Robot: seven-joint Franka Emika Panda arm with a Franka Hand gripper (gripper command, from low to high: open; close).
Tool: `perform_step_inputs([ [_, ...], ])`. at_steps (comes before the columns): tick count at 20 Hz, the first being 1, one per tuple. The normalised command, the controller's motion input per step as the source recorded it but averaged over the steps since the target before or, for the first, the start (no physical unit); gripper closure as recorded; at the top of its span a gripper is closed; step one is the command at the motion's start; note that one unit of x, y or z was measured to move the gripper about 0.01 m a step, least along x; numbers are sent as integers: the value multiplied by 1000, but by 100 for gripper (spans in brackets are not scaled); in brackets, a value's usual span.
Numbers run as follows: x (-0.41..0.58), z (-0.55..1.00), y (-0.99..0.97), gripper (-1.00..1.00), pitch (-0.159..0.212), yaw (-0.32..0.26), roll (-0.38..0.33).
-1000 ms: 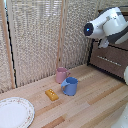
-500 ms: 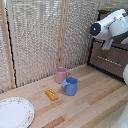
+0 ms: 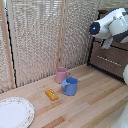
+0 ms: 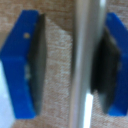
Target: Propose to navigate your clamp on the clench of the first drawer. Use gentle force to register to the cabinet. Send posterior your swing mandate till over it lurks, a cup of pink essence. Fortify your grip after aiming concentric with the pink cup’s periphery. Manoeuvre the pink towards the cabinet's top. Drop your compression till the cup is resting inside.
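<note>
Only wrist view shows gripper (image 4: 70, 65) partly open astride handle (image 4: 85, 65); exterior shows pink cup (image 3: 61, 75).

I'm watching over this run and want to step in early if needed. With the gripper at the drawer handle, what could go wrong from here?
1. In the wrist view the silver handle sits close to one blue finger, not centred, so closing may skew or slip.
2. The pink cup touches or nearly touches the blue mug; a later grasp could knock the mug.
3. The yellow block lies nearby and could get nudged.
</note>
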Motion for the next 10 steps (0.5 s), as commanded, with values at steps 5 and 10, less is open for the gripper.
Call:
perform_step_inputs([
  [5,6,-82,884,100,44,28,-41],
  [10,225,-101,978,100,36,4,-1],
])
